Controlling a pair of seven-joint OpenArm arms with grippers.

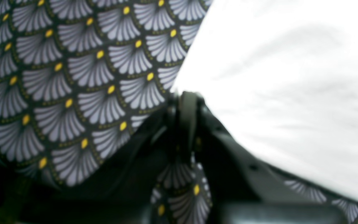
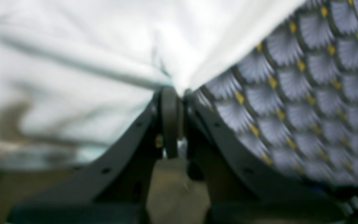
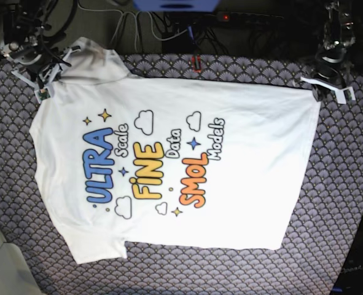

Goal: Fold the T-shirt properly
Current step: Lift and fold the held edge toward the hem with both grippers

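Observation:
The T-shirt [image 3: 230,196] lies spread flat, print side up, with its blue, yellow and orange letters showing; the sleeves point to the base view's left and the hem to its right. My left gripper [image 3: 322,87] is at the hem's far right corner. In the left wrist view it [image 1: 183,95] is shut on the corner of the white cloth [image 1: 275,77]. My right gripper [image 3: 44,80] sits at the far left shoulder, beside the upper sleeve. The right wrist view shows it [image 2: 177,91] shut on a bunched pinch of the white cloth [image 2: 73,46].
A dark tablecloth [image 3: 341,203] with a grey fan pattern and yellow dots covers the table under the shirt. Cables and a power strip [image 3: 169,24] run along the back edge. A grey object [image 3: 0,258] sits at the near left corner.

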